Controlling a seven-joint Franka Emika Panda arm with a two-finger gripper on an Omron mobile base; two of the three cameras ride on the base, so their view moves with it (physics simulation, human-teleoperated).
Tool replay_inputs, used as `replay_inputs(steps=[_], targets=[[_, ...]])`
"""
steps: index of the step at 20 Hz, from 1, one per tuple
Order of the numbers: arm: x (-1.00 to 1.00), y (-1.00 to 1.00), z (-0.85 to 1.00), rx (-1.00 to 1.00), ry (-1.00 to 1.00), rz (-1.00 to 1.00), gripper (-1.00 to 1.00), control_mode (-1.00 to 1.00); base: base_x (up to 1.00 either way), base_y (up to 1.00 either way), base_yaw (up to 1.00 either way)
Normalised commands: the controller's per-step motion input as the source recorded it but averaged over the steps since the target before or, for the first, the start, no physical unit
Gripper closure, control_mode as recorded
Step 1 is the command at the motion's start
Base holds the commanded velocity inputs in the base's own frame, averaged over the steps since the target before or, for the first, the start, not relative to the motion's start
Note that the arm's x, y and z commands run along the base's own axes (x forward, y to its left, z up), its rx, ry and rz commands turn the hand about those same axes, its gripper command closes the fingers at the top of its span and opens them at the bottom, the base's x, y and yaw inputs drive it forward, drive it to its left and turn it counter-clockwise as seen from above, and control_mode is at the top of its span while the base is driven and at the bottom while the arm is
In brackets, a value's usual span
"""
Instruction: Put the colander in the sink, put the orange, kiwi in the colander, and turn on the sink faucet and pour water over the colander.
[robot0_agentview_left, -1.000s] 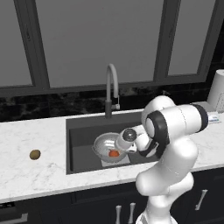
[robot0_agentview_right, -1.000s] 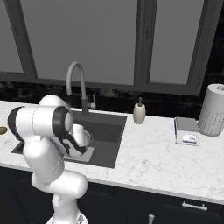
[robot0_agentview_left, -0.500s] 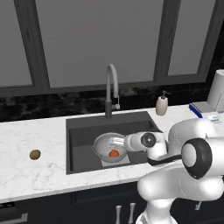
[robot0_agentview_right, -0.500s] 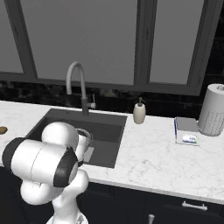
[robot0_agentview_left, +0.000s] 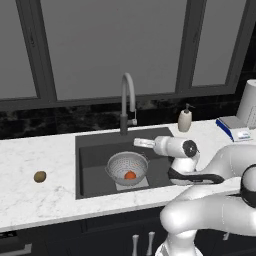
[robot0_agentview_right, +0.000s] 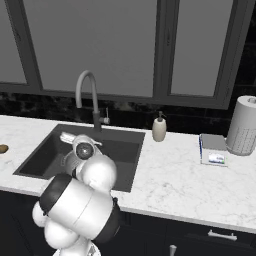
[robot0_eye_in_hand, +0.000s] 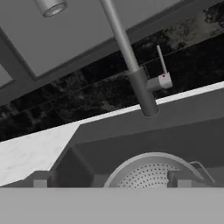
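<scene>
The silver colander (robot0_agentview_left: 128, 168) stands in the dark sink (robot0_agentview_left: 95, 155), and the orange (robot0_agentview_left: 130, 175) lies inside it. On the white counter left of the sink rests the brown kiwi (robot0_agentview_left: 40, 176), seen too as the kiwi (robot0_agentview_right: 2, 148) at the left edge. My gripper (robot0_agentview_left: 142, 143) hovers over the basin just above the colander's right rim, held level, open and empty. In the hand view the gripper (robot0_eye_in_hand: 109, 179) faces the sink faucet (robot0_eye_in_hand: 141, 92) and its small lever (robot0_eye_in_hand: 162, 80), with the colander (robot0_eye_in_hand: 151, 168) rim low between my fingertips (robot0_eye_in_hand: 41, 179).
A cream soap dispenser (robot0_agentview_left: 185, 120) stands right of the faucet (robot0_agentview_left: 127, 100). Further right lie a blue and white box (robot0_agentview_right: 212, 150) and a paper towel roll (robot0_agentview_right: 242, 125). Dark windows rise behind the counter. My own arm covers the sink's right front corner.
My hand has lifted a little from over the colander and turned level toward the faucet. The elbow has swung low to the right. The orange and kiwi stay put.
</scene>
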Motion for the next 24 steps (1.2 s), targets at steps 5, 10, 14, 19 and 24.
replay_inputs(steps=[5,10,14,19,24], targets=[[-0.79,0.37,1.00,-0.12,0.08,-0.12,-1.00,-1.00,0.00,0.00,0.00],[-0.87,0.57,0.93,-0.20,0.10,-0.17,-1.00,-1.00,0.00,0.00,0.00],[-1.00,0.69,0.81,-0.27,0.17,-0.16,-1.00,-1.00,0.00,0.00,0.00],[-1.00,0.68,0.71,-0.27,0.25,-0.12,-1.00,-1.00,0.00,0.00,0.00],[-0.99,0.60,0.81,-0.20,0.37,-0.06,-1.00,-1.00,0.00,0.00,0.00]])
